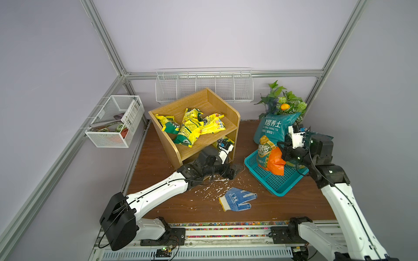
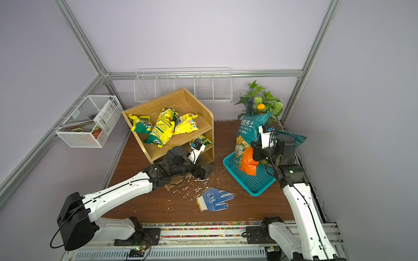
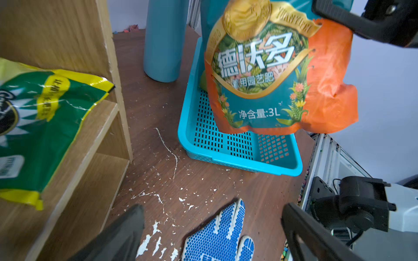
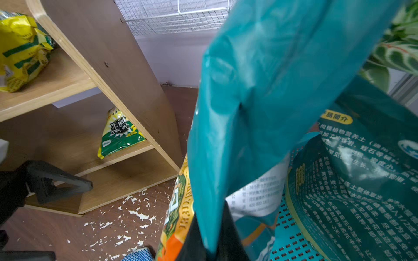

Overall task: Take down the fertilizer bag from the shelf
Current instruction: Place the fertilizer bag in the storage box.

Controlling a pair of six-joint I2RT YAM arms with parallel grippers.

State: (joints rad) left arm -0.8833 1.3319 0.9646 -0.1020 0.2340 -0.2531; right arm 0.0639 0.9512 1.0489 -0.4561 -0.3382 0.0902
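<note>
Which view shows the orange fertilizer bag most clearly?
The left wrist view: the orange fertilizer bag is close, its label readable. Both top views show it small; the right wrist view shows only one edge.

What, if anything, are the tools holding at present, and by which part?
The right tool is shut on the fertilizer bag, apparently at its side edge. The left tool is open and empty.

Upright orange-teal fertilizer bag (image 1: 270, 158), off shelf (image 1: 203, 101)
</note>
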